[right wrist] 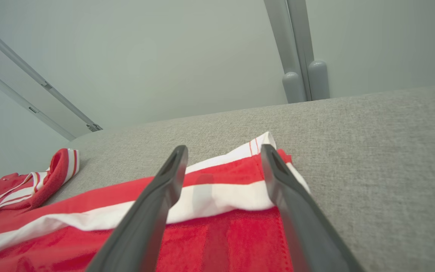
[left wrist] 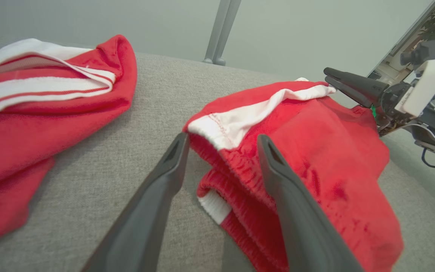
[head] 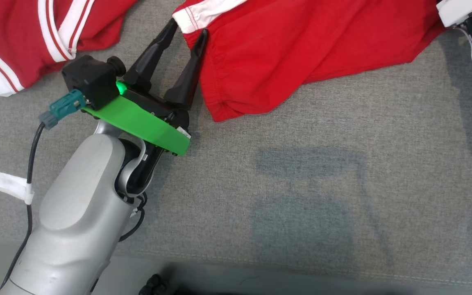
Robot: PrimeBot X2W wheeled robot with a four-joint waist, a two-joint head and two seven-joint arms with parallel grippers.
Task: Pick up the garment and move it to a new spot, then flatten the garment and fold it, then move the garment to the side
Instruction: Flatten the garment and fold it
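Item: red garment [head: 301,49] with a white-banded edge, rumpled, lying on the grey fabric surface [head: 301,184] at the head view's top. Its long axis ran left to right, from left gripper [head: 188,30] to right gripper [right wrist: 223,151]. Both claws stood open, fingers straddling the garment's ends and pinching nothing.

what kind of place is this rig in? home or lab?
Probably a lab or test room rather than a home: a grey fabric-covered work surface, a bare pale wall with a metal post behind it, and a red-and-white garment laid out on it.
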